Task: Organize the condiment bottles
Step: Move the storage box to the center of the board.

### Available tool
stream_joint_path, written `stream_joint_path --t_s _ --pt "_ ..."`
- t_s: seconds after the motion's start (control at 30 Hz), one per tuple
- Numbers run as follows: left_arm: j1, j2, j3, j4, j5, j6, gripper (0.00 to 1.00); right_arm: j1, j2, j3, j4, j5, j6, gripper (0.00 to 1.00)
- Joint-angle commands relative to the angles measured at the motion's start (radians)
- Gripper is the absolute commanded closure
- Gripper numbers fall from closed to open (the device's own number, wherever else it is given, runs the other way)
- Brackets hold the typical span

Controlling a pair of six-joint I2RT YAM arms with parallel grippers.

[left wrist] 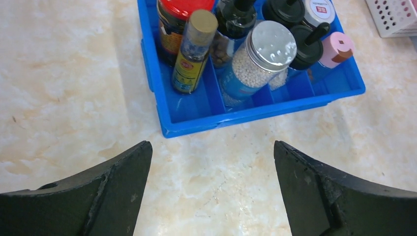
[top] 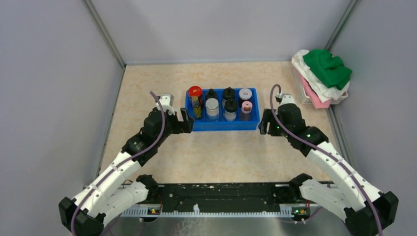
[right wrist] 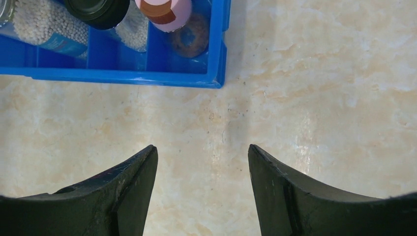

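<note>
Toward the back of the marble-patterned table, a blue tray holds all the condiment bottles, standing in two rows across its divided compartments. At the left end is a red-capped jar with dark contents, and a slim gold-capped bottle stands just in front of it. Next along is a dark black-capped bottle, with a clear silver-lidded jar of small white beads in front. Further right stands a bottle with a black spouted cap. At the right end a pink-capped bottle stands before a jar with a pale cap.

The gold-capped bottle wears a yellow label with a red emblem, its writing too small to read. The silver-lidded jar has a blue band around it. The pale cap carries red marks that I cannot make out.

The left gripper sits just beside the tray's left end, fingers spread wide over bare tabletop and gripping nothing. The right gripper sits just beside the right end, also spread and empty.

Off to the right, against the grey wall, a white basket is heaped with cloths. A green cloth lies on top, with white and pink ones beneath.
</note>
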Motion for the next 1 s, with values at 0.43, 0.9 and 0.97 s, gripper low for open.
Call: stream_joint_path --t_s 0.43,0.9,0.97 --pt "-0.054 0.112 -0.08 -0.02 -0.066 -0.186 0.08 0.025 0.043 -0.06 0.041 -0.003 0.07 0.69" --pt "-0.055 0.297 0.004 0.083 -0.272 -0.107 0.08 0.005 0.298 0.073 0.161 0.073 0.009 0.58" --pt "-0.054 0.33 0.024 0.102 -0.312 -0.09 0.08 -0.001 0.33 0.105 0.169 0.069 -0.004 0.58"
